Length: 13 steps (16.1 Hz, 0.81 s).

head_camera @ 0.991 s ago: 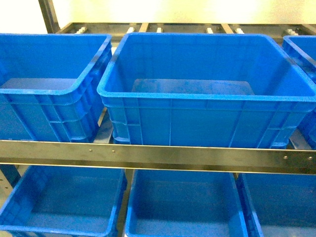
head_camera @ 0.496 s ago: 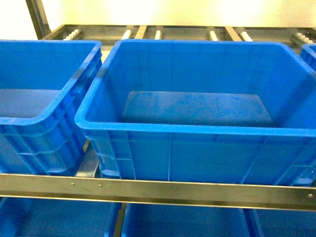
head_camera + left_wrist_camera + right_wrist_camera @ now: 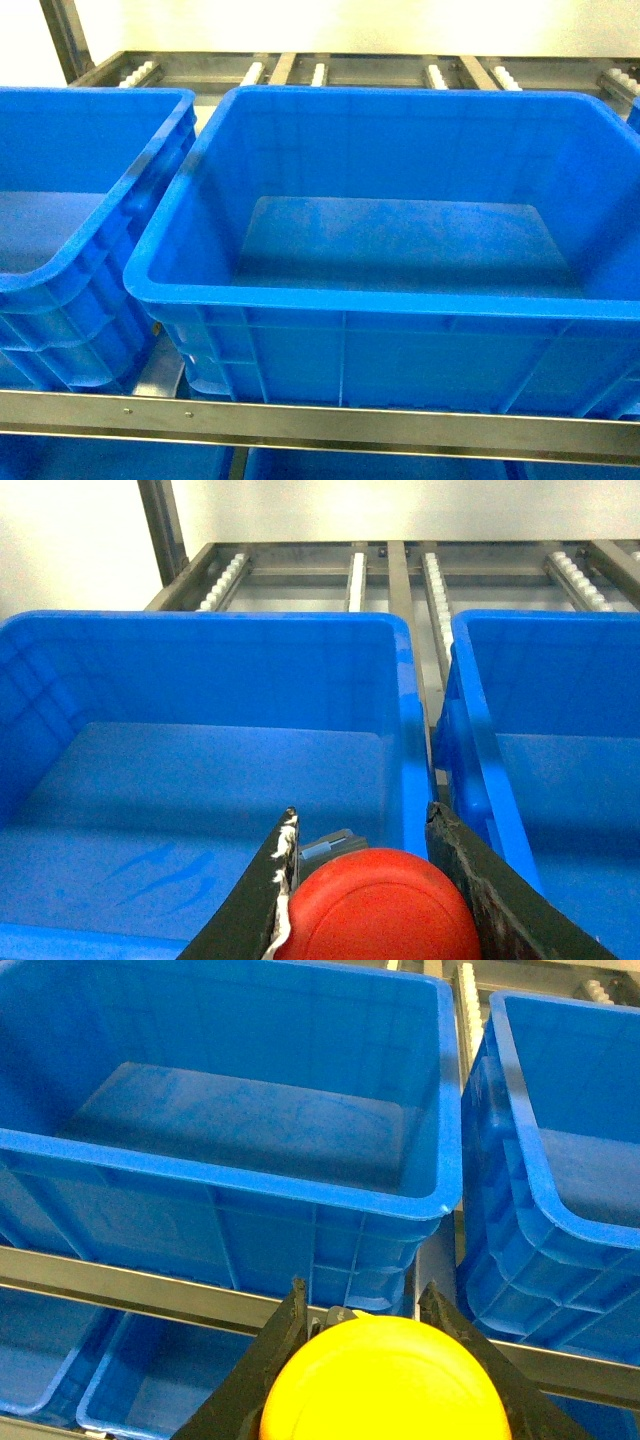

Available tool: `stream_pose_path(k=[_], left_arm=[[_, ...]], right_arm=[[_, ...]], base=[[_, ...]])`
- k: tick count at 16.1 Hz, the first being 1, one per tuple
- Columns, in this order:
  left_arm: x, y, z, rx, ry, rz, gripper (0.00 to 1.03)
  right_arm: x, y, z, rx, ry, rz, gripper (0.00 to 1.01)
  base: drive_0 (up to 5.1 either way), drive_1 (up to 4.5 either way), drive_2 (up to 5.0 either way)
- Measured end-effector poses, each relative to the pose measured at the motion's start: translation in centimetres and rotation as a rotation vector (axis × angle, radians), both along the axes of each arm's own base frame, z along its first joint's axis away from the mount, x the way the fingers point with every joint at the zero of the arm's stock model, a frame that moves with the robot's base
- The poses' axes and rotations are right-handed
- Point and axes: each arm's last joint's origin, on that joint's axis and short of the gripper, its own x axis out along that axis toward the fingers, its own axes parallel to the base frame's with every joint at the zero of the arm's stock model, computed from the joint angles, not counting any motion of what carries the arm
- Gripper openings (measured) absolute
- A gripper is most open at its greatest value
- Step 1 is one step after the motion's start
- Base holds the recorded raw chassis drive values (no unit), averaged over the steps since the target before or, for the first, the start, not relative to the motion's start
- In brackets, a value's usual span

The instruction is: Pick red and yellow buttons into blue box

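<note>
The round red-capped button (image 3: 375, 905) is held between the left gripper (image 3: 365, 880) jaws and the yellow-capped button (image 3: 385, 1385) between the right gripper (image 3: 365, 1345) jaws; both are picked, neither is released yet, and the deep blue plastic box (image 3: 340, 300) is seen empty.

- blue box (image 3: 340, 350): bright blue all over
- red button (image 3: 385, 910): red cap
- yellow button (image 3: 385, 1385): orange-yellow cap
- rack rail (image 3: 320, 425) under the blue box: grey metal

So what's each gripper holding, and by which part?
Left gripper holds the red button, right gripper the yellow button; fingers flank each cap.
</note>
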Motion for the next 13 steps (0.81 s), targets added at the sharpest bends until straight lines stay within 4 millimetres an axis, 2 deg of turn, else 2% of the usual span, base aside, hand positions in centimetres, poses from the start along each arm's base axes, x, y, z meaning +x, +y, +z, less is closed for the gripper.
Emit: stream_pose_path(k=[1, 3, 11, 13], left_arm=[[0.0, 0.0, 0.0, 0.000, 0.000, 0.000, 0.31], [0.0, 0.0, 0.1, -0.001, -0.005, -0.001, 0.31], [0.0, 0.0, 0.1, -0.001, -0.004, 0.000, 0.31], [0.0, 0.0, 0.1, -0.001, -0.005, 0.002, 0.31]], right_arm=[[0.0, 0.0, 0.0, 0.000, 0.000, 0.000, 0.30], [0.0, 0.0, 0.0, 0.000, -0.001, 0.000, 0.30], [0.0, 0.1, 0.1, 0.004, 0.002, 0.021, 0.30], [0.1, 0.2, 1.5, 0.005, -0.025, 0.035, 0.30]], base=[[0.0, 0.00, 0.0], [-3.2, 4.86, -1.5], [0.0, 0.00, 0.0], [0.0, 0.00, 0.0]])
